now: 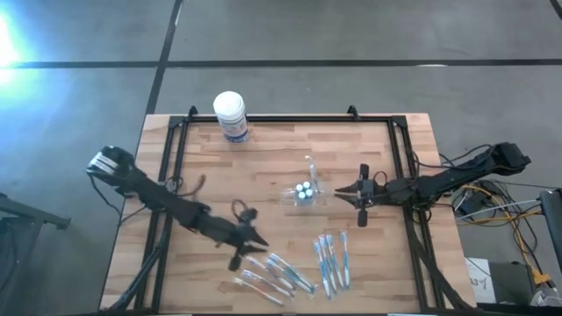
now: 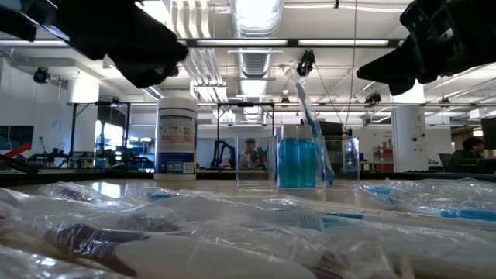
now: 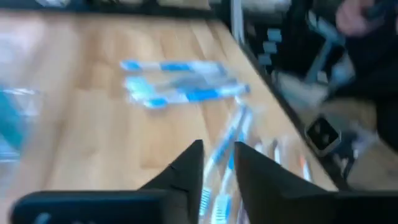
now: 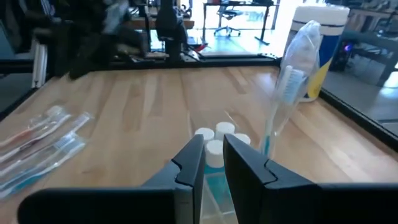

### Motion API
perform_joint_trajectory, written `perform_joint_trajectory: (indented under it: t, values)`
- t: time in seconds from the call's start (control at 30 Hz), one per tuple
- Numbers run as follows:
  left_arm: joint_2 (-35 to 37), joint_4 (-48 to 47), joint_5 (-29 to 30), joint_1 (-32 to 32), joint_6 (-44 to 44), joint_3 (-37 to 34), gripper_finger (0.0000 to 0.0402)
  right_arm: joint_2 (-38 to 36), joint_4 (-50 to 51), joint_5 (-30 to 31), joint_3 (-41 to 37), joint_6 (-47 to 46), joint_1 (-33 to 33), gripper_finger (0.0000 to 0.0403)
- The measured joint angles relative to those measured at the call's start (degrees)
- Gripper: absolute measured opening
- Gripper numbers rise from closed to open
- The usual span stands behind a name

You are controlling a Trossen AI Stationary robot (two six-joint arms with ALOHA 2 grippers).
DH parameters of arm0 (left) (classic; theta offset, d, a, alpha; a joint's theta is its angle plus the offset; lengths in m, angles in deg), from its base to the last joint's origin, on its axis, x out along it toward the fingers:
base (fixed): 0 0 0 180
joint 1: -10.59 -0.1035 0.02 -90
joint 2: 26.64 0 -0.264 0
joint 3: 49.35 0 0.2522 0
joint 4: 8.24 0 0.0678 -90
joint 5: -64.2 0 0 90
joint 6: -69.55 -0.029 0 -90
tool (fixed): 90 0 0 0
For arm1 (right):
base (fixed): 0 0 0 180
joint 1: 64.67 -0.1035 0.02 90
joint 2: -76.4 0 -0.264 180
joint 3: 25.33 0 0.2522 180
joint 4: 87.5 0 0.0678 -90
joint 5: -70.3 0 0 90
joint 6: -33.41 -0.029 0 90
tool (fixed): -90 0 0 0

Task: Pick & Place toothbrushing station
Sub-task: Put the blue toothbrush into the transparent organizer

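Right gripper [image 1: 344, 191] hovering just beside holder [image 1: 303, 192] at table [image 1: 263, 158] centre, fingers slightly parted, gripping nothing. Left gripper [image 1: 255, 243] parted narrowly over wrapped toothbrushes [image 1: 272, 274], empty. Holder looking light, rigid, slippery clear plastic; pinching thin wall likely safest.

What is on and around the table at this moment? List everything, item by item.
toothbrushing station: one, clear plastic with blue and white-capped items inside, mid-table.
wrapped toothbrush in the station: one, blue and white, standing upright.
wrapped toothbrushes, near-left pile: several, orange, purplish and blue with white, flat by the near edge.
wrapped toothbrushes, near-right pile: several, blue and white, flat, right of the first pile.
white tub: one, white with a blue label, at the far edge.
table: one, light wood with a black frame.
left gripper: dark, above the near-left pile, slightly parted.
right gripper: dark, just right of the station, slightly parted.
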Motion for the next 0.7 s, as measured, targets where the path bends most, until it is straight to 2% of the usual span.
perform_joint_trajectory:
  t: [0.13,0.27,0.4,0.53,0.7]
  values:
    - [-7.81,-8.19,-1.06,-0.17,-1.0,8.87,0.0156,0.83,-0.32,-0.02,0.0,-0.64,0.06,0.0054]
    - [-13.95,-22.31,-1.0,-0.89,0.42,17.91,0.0191,1.57,-0.33,-0.07,0.0,-1.15,-0.05,0.0054]
    - [-19.17,-34.76,-1.64,-1.43,0.37,26.5,0.0201,1.83,-0.34,-0.31,0.0,-1.77,-0.05,0.0055]
    - [-22.78,-42.85,-2.59,-2.61,-1.0,32.9,0.0202,1.72,-0.4,-0.33,0.0,-1.76,-0.05,0.0061]
    - [-24.85,-45.31,-9.25,-4.76,-1.74,34.11,0.0202,1.7,-0.41,-0.33,0.0,-1.69,-0.05,0.0067]
